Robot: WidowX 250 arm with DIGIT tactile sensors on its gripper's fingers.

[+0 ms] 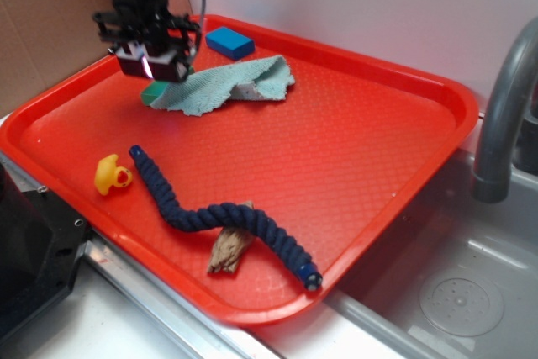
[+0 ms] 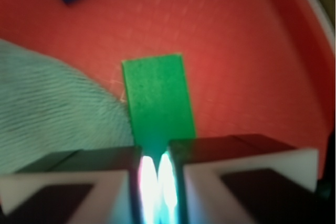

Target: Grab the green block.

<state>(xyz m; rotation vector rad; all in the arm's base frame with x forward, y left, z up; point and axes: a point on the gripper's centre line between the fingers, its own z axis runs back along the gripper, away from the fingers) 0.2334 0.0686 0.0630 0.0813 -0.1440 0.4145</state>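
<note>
Exterior view: the gripper (image 1: 154, 71) hovers low over the red tray (image 1: 353, 157), the green block (image 1: 152, 94) peeking out just beneath it, tucked against the teal cloth (image 1: 227, 86).

Wrist view: fingers (image 2: 79, 182) nearly together, only 1 slim gap, the block (image 2: 157, 100) lying ahead. Descending like this risks jabbing its top or snagging cloth.

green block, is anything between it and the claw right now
Nothing visible lies between them. The claw hangs just above the green block, whose top face shows bare in the wrist view. The teal cloth lies against the block's side and does not cover it there. The blue block sits apart.
</note>
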